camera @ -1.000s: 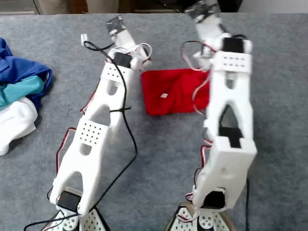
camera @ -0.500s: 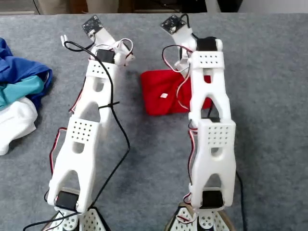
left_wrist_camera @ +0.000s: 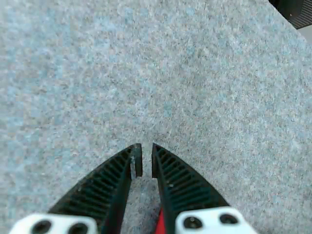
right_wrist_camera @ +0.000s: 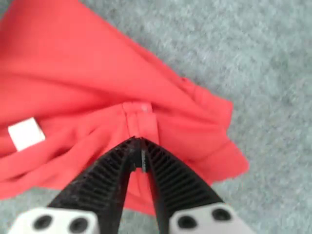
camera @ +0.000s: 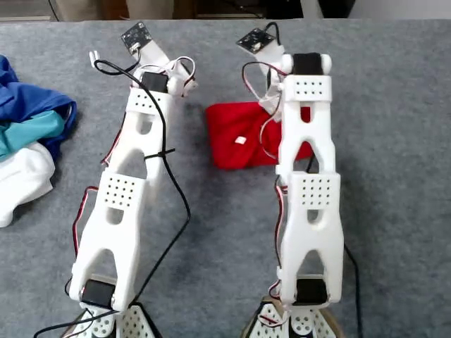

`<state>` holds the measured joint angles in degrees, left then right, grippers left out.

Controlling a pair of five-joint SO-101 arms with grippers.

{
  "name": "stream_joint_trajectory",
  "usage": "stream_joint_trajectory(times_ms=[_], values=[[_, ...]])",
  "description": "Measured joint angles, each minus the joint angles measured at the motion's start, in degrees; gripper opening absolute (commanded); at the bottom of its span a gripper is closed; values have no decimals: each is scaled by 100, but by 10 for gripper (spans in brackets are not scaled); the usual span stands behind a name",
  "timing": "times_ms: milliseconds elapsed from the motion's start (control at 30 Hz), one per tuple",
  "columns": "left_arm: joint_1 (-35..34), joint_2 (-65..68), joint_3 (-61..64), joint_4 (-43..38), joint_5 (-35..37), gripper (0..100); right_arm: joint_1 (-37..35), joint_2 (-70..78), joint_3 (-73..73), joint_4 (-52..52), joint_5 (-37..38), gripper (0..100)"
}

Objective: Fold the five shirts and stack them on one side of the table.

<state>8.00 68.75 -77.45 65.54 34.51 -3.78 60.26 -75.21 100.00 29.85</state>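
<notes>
Red shirt [camera: 236, 134] lies folded mid-surface [camera: 394, 105], unmoved since a second ago. Both arms have swung left. The right gripper [right_wrist_camera: 141, 146] now hangs over the shirt's right part, tips together. The left gripper [left_wrist_camera: 144, 158], left of the shirt and beyond its far edge, shows a narrow slit and holds nothing. Heaped shirts [camera: 28, 141] lie well left at the surface edge. Grey surface stretches to the shirt's right.
</notes>
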Motion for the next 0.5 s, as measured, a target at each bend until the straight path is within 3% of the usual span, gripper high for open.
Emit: stream_joint_trajectory(times_ms=[500], values=[[0, 0, 0, 0, -123, 48, 633, 9, 1002, 105, 229, 5]])
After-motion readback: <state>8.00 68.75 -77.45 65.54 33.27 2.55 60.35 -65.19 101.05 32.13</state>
